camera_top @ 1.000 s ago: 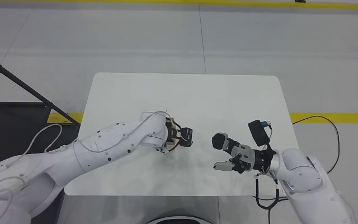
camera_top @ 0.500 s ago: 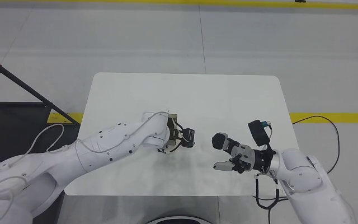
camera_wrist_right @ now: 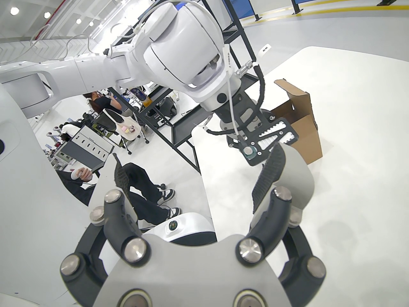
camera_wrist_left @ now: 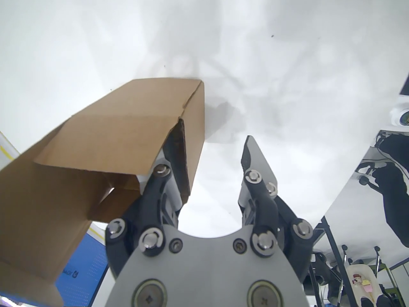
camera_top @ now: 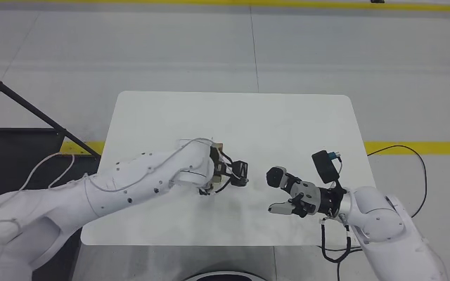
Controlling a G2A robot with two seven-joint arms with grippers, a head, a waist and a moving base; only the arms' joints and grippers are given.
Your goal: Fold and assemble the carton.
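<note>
From above, the white worktop (camera_top: 281,119) carries a small brown cardboard carton (camera_top: 219,150) a little left of its centre. It is mostly hidden under the wrist of the left arm, which comes in from the near left corner. The left claw (camera_top: 228,173) sits right at the carton. The right claw (camera_top: 275,192) hovers over the near right part of the worktop, apart from the carton, pointing toward it with its fingers spread.

In the left wrist view, the left claw is spread wide. One finger is tucked under the carton's open end, with a side wall of the cardboard lying against it. The other finger (camera_wrist_left: 255,167) stands free over bare worktop, with a clear gap between it and that wall. Nothing is pinched between the two.

In the right wrist view, the right claw is spread, with nothing between its ribbed pads (camera_wrist_right: 271,174). Beyond it the carton stands on the worktop with its flaps raised, and the left claw reaches down at its near side.
</note>
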